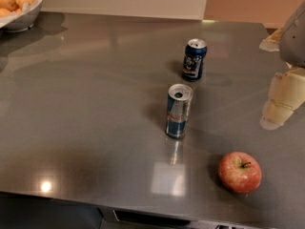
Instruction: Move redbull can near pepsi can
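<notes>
I see the redbull can (pixel 178 111) upright on the table (pixel 86 104). The pepsi can (pixel 194 59) stands near, behind it and slightly right, not touching. My gripper (pixel 279 106) hangs well to its right, an apple (pixel 239 171) front-right.

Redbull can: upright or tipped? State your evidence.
Upright: the redbull can stands on its base on the table, silver top up. The gripper hangs at the right edge, apart from it.

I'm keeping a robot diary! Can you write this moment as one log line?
gripper: right edge, apart from cans | redbull can: upright, centre | pepsi can: upright, behind it, gap between | apple: front right
</notes>
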You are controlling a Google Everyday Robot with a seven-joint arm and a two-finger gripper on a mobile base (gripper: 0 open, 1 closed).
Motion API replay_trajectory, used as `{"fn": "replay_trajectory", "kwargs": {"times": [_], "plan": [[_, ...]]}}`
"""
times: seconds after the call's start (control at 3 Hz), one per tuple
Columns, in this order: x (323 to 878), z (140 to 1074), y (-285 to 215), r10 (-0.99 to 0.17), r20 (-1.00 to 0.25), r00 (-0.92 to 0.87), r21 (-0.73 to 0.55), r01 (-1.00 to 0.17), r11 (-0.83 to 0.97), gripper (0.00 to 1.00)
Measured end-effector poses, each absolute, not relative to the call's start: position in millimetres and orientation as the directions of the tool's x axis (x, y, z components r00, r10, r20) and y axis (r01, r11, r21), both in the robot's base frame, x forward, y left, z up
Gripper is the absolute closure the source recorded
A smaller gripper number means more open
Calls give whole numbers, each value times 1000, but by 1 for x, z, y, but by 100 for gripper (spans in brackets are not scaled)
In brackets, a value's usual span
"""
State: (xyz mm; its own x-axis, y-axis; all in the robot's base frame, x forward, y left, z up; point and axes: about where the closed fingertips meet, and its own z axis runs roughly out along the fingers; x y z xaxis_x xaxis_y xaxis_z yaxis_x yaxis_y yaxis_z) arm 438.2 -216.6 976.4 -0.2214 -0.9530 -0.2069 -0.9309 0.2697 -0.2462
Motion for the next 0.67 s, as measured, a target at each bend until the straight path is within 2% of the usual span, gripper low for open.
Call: {"fn": "replay_trajectory", "kwargs": {"times": [0.33,0.67], "plan": [[438,976,-217,-953,-207,-221,-246,-931,270,0],[443,975,-197,-950,-265,-166,-237,-943,232,0]]}}
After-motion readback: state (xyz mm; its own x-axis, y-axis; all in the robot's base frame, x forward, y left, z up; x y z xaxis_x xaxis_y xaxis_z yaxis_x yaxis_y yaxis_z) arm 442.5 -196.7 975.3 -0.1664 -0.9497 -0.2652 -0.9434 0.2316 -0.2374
